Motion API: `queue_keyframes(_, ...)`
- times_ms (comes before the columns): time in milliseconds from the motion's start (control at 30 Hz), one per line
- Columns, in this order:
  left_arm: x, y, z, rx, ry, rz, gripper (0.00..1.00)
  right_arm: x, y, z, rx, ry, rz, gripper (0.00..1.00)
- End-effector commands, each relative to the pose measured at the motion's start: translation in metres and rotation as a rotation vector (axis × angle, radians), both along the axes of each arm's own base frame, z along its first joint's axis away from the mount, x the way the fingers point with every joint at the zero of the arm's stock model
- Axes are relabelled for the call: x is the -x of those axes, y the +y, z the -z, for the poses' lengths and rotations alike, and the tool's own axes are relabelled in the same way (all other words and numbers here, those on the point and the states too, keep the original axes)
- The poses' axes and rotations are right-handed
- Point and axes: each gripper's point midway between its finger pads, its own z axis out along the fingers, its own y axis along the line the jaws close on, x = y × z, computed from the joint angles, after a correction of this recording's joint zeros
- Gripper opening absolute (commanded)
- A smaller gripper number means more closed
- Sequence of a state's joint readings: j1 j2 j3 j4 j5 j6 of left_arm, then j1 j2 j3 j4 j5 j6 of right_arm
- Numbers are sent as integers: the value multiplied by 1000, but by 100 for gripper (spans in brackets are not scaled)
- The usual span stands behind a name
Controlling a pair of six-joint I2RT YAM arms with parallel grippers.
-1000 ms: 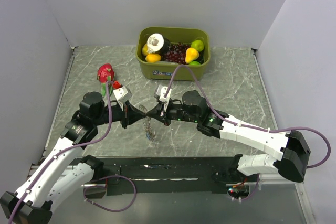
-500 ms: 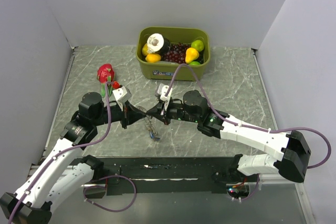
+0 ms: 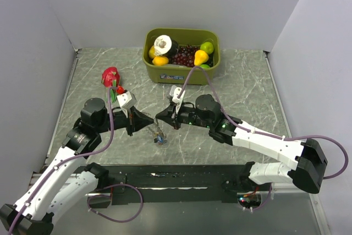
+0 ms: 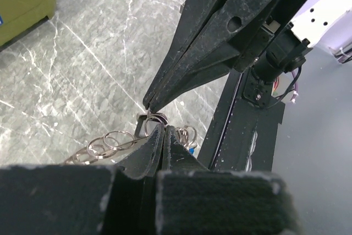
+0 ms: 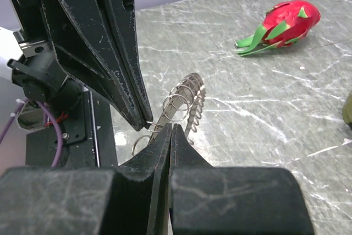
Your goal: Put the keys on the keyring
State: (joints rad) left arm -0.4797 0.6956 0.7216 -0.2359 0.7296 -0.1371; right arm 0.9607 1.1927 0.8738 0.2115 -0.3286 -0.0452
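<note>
The keyring (image 3: pixel 158 132) hangs well above the table between my two gripper tips, a thin grey ring with small wire loops along it (image 5: pixel 186 98) (image 4: pixel 110 142). A blue-headed key (image 3: pixel 160 141) dangles at its low end; blue also shows in the left wrist view (image 4: pixel 191 148). My left gripper (image 3: pixel 150 124) (image 4: pixel 163 127) comes from the left and is shut on a wire loop of the keyring. My right gripper (image 3: pixel 160 119) (image 5: pixel 171 127) comes from the right, is shut, and pinches the same spot tip to tip. No other keys show clearly.
An olive bin (image 3: pixel 181 73) holding fruit stands at the back centre. A red dragon fruit (image 3: pixel 110 76) (image 5: pixel 283 20) lies at the back left, with a small red thing (image 3: pixel 120 88) beside it. A black strip (image 3: pixel 176 177) runs along the near table edge.
Both tips, still pinched together on the keyring, have drifted slightly. The right wrist has shifted a little to the right, and the hanging ring has swung slightly.
</note>
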Motion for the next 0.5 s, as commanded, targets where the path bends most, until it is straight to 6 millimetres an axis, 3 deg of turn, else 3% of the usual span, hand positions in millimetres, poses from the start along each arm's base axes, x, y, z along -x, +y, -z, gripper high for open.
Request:
queue_keyframes(0,21,-9,-32,100,-87,112,1,-13,-4,-10,-43,-31,35,0)
queue_keyframes(267,19,-10,-34,107,-80,106,1,-5,-9,-14,-76,-37,-3,4)
queue_keyframes(367,18,-11,-34,103,-81,105,1,-5,-15,-17,-86,-45,5,35)
queue_keyframes(400,18,-10,-35,101,-82,103,1,-8,-18,-19,-94,-49,17,51)
queue_keyframes(467,17,-10,-35,97,-87,100,1,-7,-27,-25,-124,-61,28,70)
